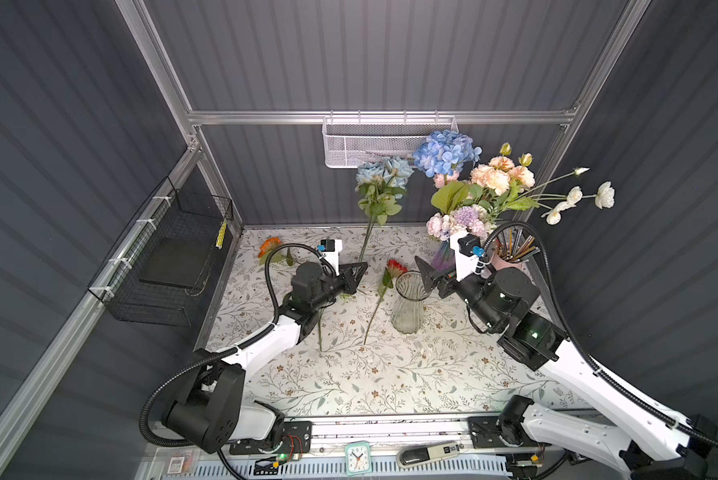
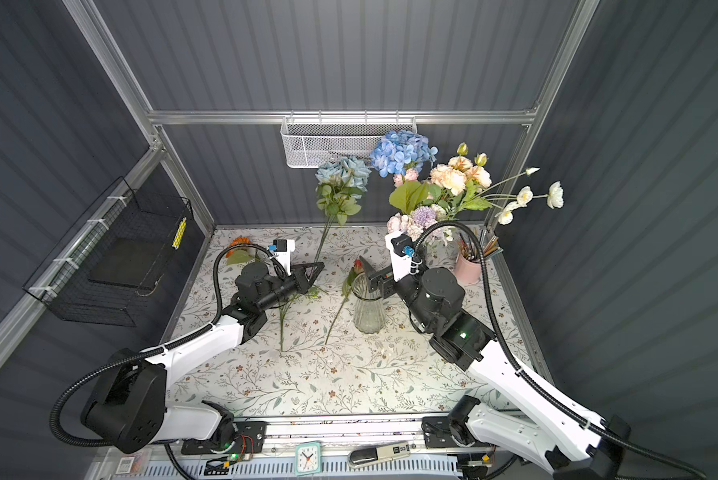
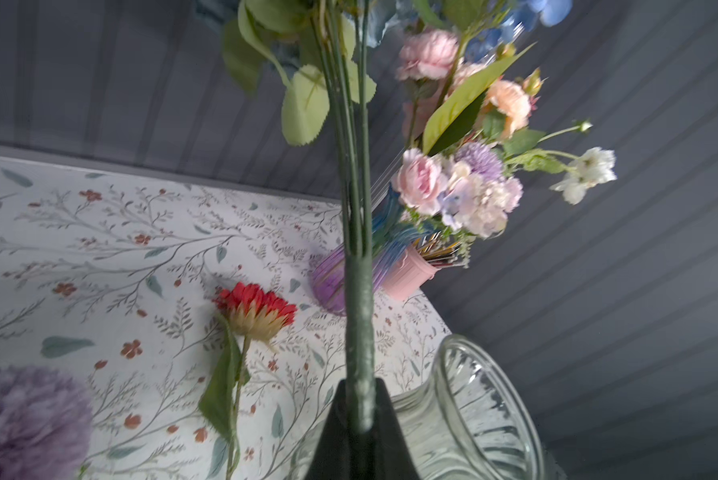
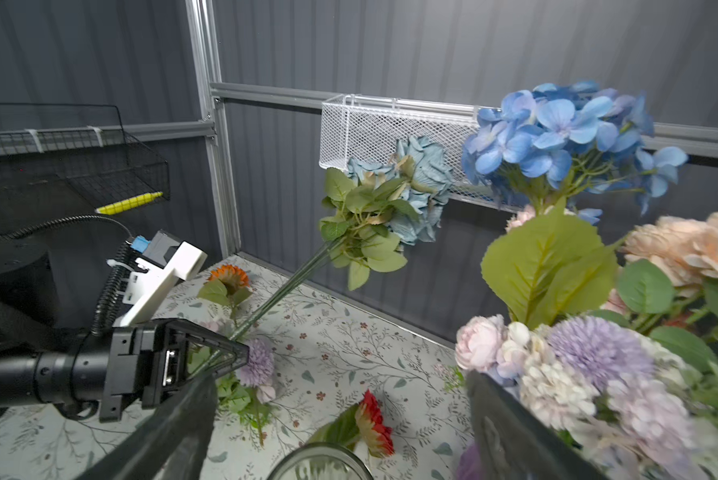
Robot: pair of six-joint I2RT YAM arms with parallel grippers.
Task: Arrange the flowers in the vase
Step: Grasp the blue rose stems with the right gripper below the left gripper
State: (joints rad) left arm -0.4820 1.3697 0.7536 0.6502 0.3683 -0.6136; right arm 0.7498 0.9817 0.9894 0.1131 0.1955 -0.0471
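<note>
My left gripper (image 1: 359,270) (image 3: 361,386) is shut on the thick green stem (image 3: 357,311) of a pale blue flower bunch (image 1: 384,172), held upright and tilted right, left of the clear glass vase (image 1: 409,303) (image 3: 486,415). The vase stands empty. My right gripper (image 1: 430,276) (image 4: 340,428) hangs open just above its rim, holding nothing. A red daisy (image 1: 394,268) (image 4: 374,424) lies beside the vase. An orange daisy (image 1: 269,246) lies at the back left. A lilac flower (image 3: 25,419) (image 4: 257,357) lies under my left arm. More flowers (image 1: 473,195) stand bunched at the back right.
The back-right bunch sits in a purple ribbed vase (image 1: 442,255) next to a pink pot of pencils (image 1: 509,257). A white mesh basket (image 1: 386,141) hangs on the back wall and a black wire basket (image 1: 170,257) on the left wall. A small clock (image 1: 357,457) stands at the front edge.
</note>
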